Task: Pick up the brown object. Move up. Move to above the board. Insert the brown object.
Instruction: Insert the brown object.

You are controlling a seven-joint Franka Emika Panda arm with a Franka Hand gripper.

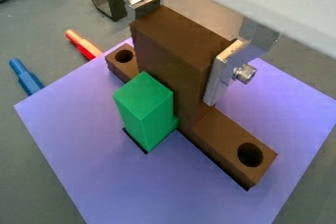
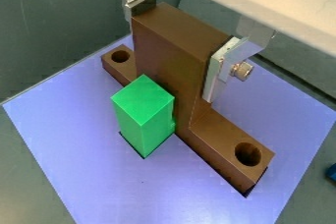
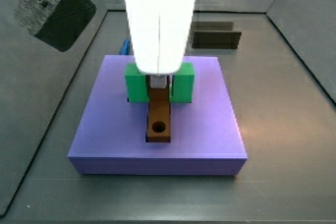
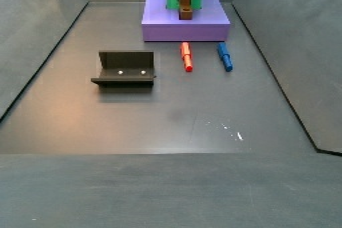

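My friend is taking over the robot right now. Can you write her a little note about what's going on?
Gripper: over the board, fingers shut on the upright block of the brown object.
Brown object: its long bar lies in the groove of the board, right against the green block.
Done: pick-up, lift, move to the board; the piece looks seated.
Left: open the fingers and lift away.
Nearby on the floor: fixture, red peg, blue peg.
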